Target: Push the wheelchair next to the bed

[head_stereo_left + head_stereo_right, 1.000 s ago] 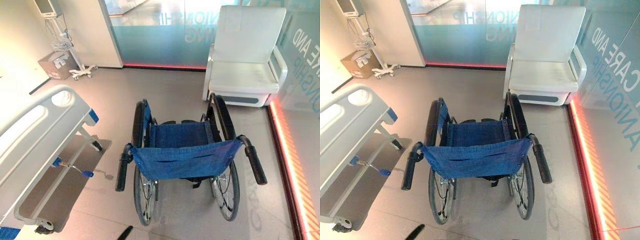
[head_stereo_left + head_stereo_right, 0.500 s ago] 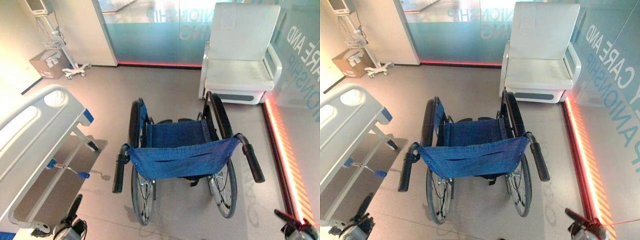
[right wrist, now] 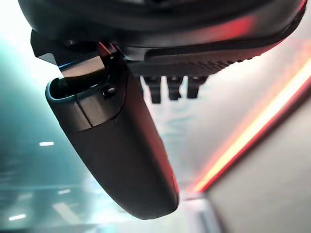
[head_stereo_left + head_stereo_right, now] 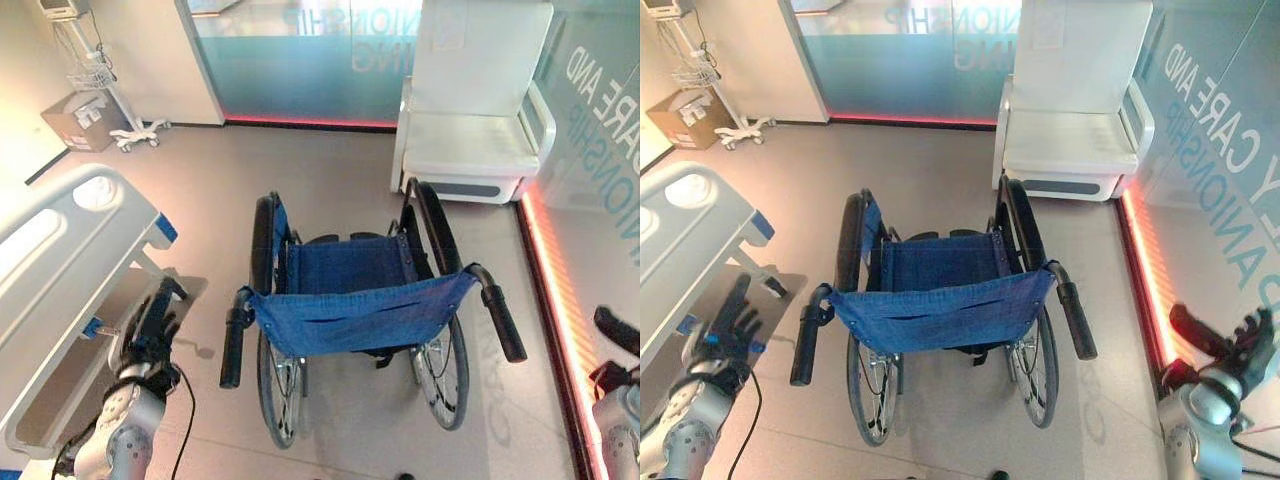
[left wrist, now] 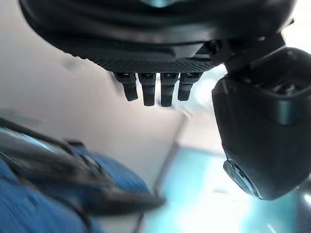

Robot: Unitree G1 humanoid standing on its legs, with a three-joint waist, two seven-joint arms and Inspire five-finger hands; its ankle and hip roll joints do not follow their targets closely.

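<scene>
The folding wheelchair with blue fabric seat and backrest, black tyres and black push grips [image 4: 360, 320] stood mid-floor on the grey floor [image 4: 330, 170], its back toward the robot and its front facing the far wall. The white hospital bed with a moulded plastic end board [image 4: 60, 250] ran along the floor's left side; the chair sat near it but clearly apart, w/ a strip of bare floor between the chair's left wheel and the bed frame.

The left hand [image 4: 155, 320] was raised at the lower left, between the bed's end and the chair's left push grip [image 4: 233, 345], fingers straight and spread, holding nothing (its wrist view showed the fingers extended, thumb out to the side, w/ blurred blue fabric past them). It was just beside the grip, not touching it.

The right hand [image 4: 1230, 345] was up at the lower right, near the red-lit strip along the floor's right edge [image 4: 555, 300], well apart from the right push grip [image 4: 500, 320]. Its fingers were likewise extended and empty.

At the floor's far right stood a white padded armchair [image 4: 475, 110] against a frosted teal glass wall [image 4: 300, 60]. Far left corner: a brown cardboard box [image 4: 75, 118] and a white wheeled equipment stand [image 4: 110, 95].
</scene>
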